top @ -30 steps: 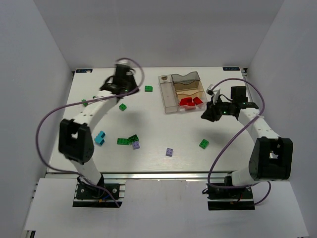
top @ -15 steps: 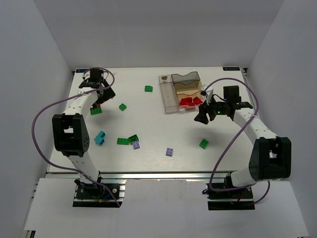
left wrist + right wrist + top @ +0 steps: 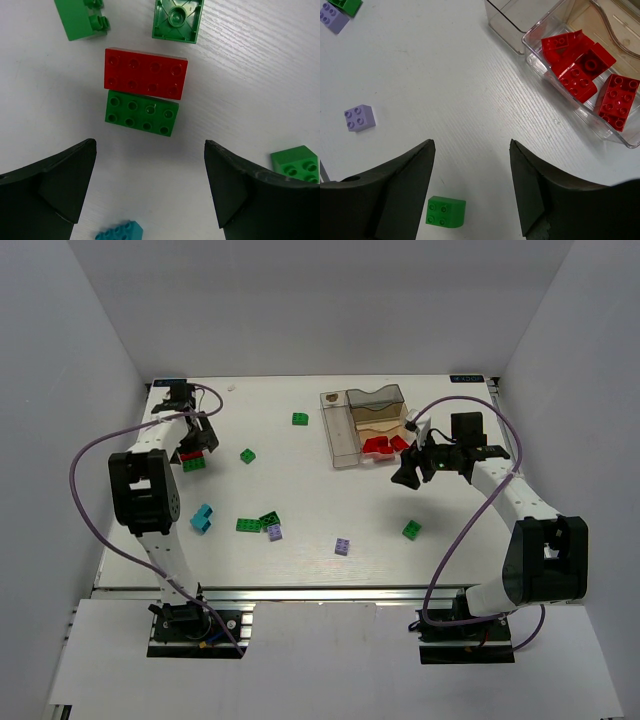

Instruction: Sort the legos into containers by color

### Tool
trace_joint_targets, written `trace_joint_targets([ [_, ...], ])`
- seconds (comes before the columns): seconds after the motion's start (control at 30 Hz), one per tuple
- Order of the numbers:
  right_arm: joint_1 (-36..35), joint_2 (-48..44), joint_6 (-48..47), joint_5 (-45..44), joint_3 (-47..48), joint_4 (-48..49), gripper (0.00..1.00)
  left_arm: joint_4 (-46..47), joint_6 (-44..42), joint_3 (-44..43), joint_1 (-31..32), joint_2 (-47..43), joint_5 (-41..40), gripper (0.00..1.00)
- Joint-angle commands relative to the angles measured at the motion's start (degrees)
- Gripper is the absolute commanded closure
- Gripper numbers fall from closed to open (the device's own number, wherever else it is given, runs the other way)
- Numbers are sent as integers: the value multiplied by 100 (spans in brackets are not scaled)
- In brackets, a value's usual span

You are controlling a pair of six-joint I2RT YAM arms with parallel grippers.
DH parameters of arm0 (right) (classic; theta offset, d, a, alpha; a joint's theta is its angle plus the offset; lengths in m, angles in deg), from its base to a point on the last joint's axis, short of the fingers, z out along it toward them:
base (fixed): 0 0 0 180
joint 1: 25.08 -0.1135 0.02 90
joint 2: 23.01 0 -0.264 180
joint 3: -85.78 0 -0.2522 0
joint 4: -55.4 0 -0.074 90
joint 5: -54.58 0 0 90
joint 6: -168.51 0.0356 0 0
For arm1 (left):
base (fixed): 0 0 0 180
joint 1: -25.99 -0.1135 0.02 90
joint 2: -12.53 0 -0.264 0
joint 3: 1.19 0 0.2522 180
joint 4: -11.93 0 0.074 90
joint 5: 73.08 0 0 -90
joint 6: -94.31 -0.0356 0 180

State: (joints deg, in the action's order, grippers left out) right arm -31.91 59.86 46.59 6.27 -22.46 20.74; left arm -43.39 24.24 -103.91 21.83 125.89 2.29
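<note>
My left pincer (image 3: 150, 165) hangs with its jaws wide apart and nothing between them, over the far left corner of the surface (image 3: 260, 75), because that is where the one loose red brick (image 3: 145, 73) lies. The red brick sits flat, studs up, with a long green brick (image 3: 141, 113) touching its long side. The jaws are spread enough to straddle a brick lengthwise. I judge I must come down past the green one and close on the red brick's short ends, or I risk lifting both together. A teal brick (image 3: 119, 231) shows at the bottom edge of my left wrist view. My right pincer (image 3: 471, 165) is likewise spread and empty, held above bare surface just near of the containers (image 3: 507, 25), which stand far and right of centre. One short compartment already holds the red legos (image 3: 580, 75), a handful piled loosely, and that is where the loose red brick belongs. I take it the right arm is held close to the bins to reach its own side's strays: a small green brick (image 3: 445, 211) almost beneath it and a lilac brick (image 3: 359, 118) off to one side. The other legos, green, lilac and teal, lie scattered across the middle of the surface, none in a bin that I can see.
</note>
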Motion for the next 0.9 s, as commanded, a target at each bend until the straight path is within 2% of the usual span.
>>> trace_joint_targets([
  [0.0, -11, -8, -51, -3, 300, -1, 33, 122, -471, -278, -41, 80, 22, 2],
  [0.4, 15, -52, 80, -91, 449, -1, 32, 289, -1016, -718, -199, 626, 83, 2],
  [0.87, -2, 89, 186, -126, 634, 25, 32, 359, -947, -911, -313, 1039, 294, 5],
])
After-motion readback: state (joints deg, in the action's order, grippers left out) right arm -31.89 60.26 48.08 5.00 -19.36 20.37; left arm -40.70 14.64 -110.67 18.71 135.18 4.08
